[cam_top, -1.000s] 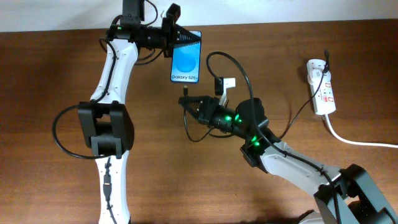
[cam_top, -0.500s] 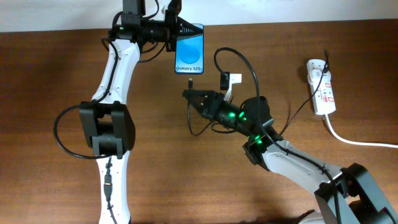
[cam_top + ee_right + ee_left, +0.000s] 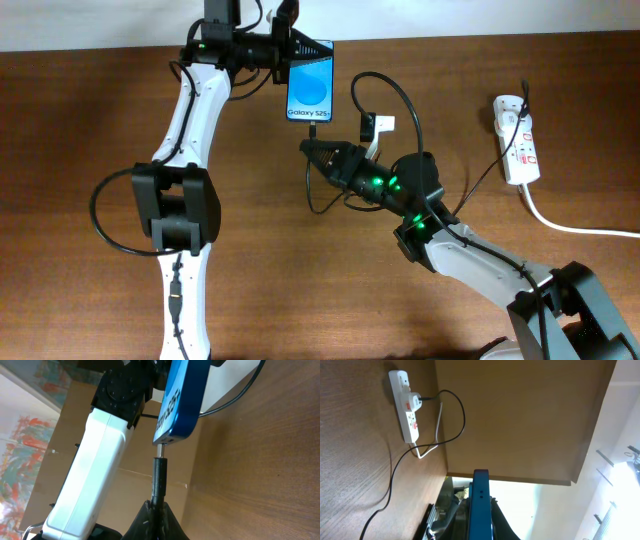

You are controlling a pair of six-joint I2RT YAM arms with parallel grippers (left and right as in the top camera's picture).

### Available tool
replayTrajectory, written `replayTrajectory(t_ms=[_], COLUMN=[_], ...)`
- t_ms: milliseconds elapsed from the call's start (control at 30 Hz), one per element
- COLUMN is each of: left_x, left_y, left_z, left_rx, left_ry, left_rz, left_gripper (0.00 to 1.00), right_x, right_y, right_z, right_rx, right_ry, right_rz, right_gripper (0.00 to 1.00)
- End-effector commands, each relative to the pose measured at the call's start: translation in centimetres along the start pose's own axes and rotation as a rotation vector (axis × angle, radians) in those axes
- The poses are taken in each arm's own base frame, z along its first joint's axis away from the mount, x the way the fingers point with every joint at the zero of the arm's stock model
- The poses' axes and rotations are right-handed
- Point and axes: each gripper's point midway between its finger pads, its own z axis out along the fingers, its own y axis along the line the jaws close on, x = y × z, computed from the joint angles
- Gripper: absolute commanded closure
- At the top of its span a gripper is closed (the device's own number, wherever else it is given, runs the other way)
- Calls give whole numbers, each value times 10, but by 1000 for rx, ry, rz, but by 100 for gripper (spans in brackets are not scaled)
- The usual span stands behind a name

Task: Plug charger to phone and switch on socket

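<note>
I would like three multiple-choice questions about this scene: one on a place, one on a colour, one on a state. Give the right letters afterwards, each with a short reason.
1. Where does the socket lie in the overhead view?
A. at the right
B. in the middle
C. at the far left

2. What colour is the screen of the phone?
A. red
B. blue
C. green

3. How is the plug tip of the charger?
A. lying loose, held by nothing
B. held by the right gripper, at the phone's lower edge
C. tucked under the socket

1 A: the white strip lies far right.
2 B: the screen shows bright blue.
3 B: the right wrist view shows the tip meeting the phone's port.
</note>
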Motion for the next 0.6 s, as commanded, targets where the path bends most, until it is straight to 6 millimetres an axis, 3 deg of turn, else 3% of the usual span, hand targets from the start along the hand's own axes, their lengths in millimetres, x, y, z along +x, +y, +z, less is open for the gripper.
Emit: replayTrajectory(t_ms=[0, 567], left_x=[7, 6], left_y=[-18, -15], left_z=[-1, 8], left_rx=[25, 7], left_ry=[27, 19], left_rz=[49, 50], left_gripper=[100, 100], right_x=[-3, 1], right_y=[2, 1], right_z=[2, 2], right_rx=[-5, -1], right_ry=[-3, 20], right_rz=[-21, -14], right_gripper=[96, 96])
